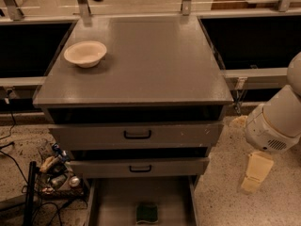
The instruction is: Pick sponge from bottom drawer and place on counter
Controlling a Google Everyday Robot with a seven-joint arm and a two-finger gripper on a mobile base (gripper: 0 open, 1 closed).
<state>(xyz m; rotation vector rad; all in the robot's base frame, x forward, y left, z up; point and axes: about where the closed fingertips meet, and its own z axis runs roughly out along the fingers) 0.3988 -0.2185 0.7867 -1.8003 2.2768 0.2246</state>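
gripper [254,172] low, right of cabinet, open and empty. sponge [147,213] in bottom drawer [113,199], near end cropped.

sponge [147,213] dark green | counter [155,65] matte grey | bowl [85,53] cream | hand [254,175] pale yellow, lower right of counter

The drawer [117,199] runs off the lower edge, so its front is out of view, and its back lies hidden under the middle drawer [139,167]. The sponge [147,213] sits right at that edge. The arm [277,121] is cut by the right edge; its gripper [255,172] hangs low, right of the middle drawer. Clutter [55,171] at lower left is too small to make out.
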